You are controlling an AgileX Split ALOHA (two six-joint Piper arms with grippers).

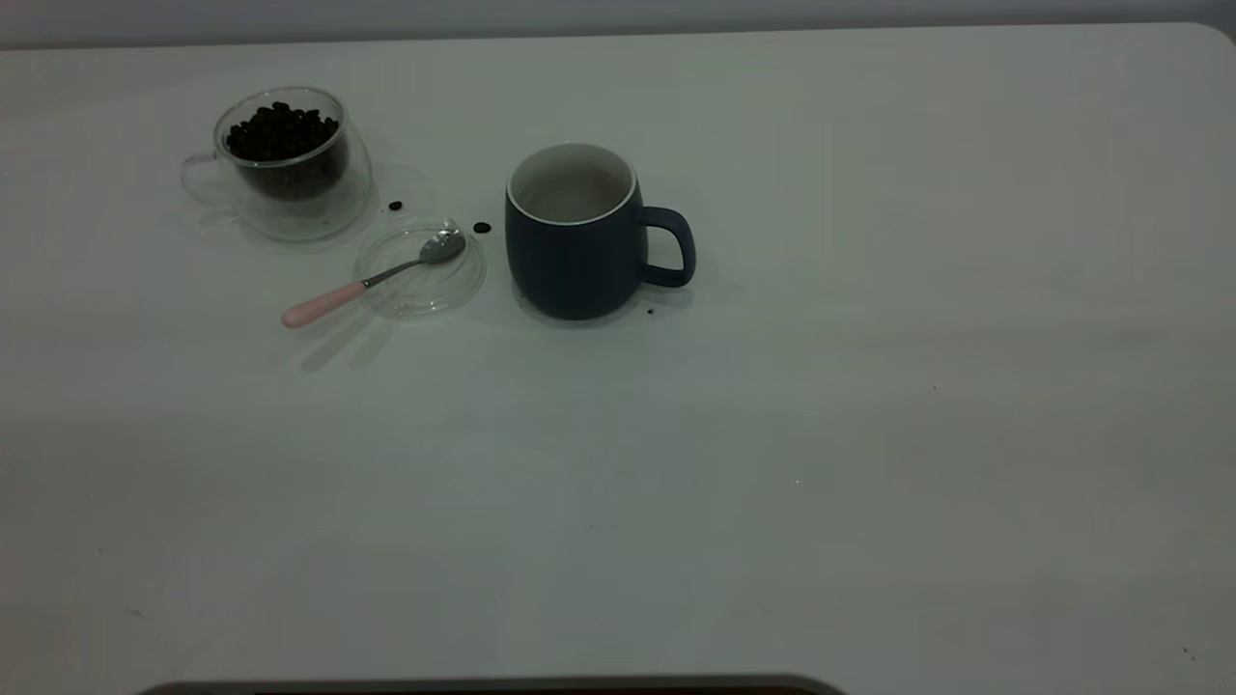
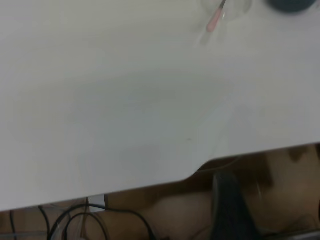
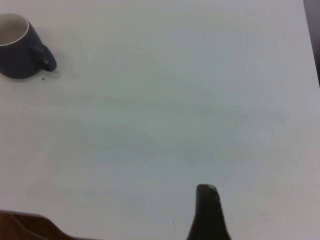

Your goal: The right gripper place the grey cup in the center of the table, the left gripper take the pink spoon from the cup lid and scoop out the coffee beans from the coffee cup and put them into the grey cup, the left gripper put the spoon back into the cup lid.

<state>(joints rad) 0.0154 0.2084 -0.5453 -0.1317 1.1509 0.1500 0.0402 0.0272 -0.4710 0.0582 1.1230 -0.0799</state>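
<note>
Only exterior shows coffee cup (image 1: 282, 164), coffee beans (image 1: 283, 132)

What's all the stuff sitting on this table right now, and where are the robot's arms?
coffee cup: one, clear glass, far left.
coffee beans: many, dark brown, in the coffee cup; two loose ones lie beside the cup lid.
cup lid: one, clear, between the two cups.
pink spoon: one, bowl in the lid, handle sticking out.
grey cup: one, blue-grey, near centre, upright.
table: one, white.
right gripper: one black fingertip visible, away from the cup.
left gripper: not in view.
</note>
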